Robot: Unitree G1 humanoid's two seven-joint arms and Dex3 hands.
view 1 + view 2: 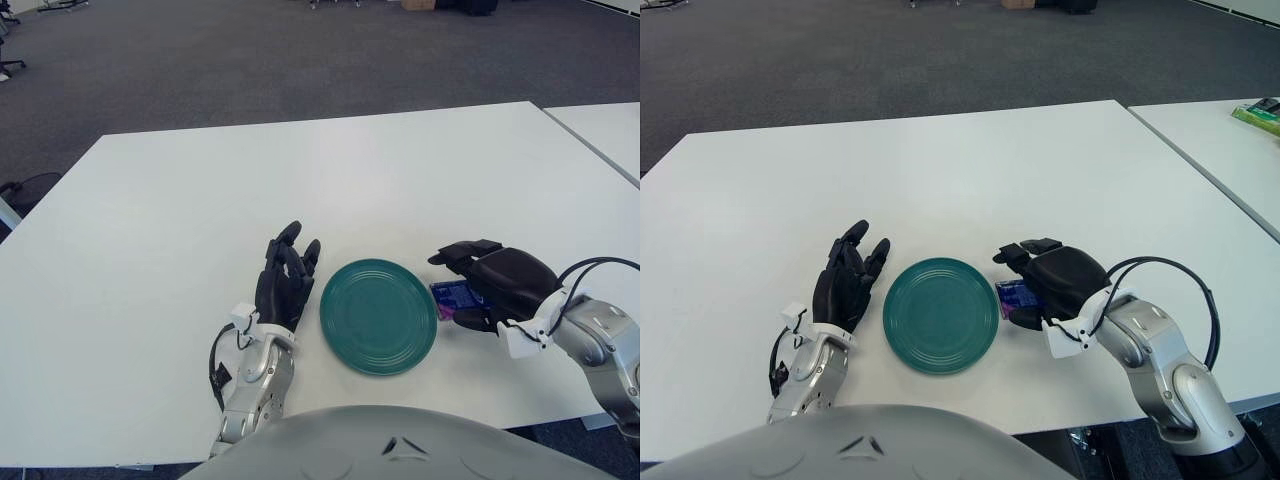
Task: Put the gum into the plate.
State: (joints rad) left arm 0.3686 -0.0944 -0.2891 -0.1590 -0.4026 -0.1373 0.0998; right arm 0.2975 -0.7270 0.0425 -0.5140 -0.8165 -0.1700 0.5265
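one green plate (378, 316), one gum pack (452, 296) under right hand (497, 283) fingers, grasp unclear, left hand (283, 281) released

Office: grey carpet floor (300, 60), white tables (200, 200), chair base (12, 68).

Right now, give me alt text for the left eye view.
The right robot hand curls over a small blue gum packet lying just right of an empty round green plate on a white table. The left robot hand shows open-fingered left of the plate.
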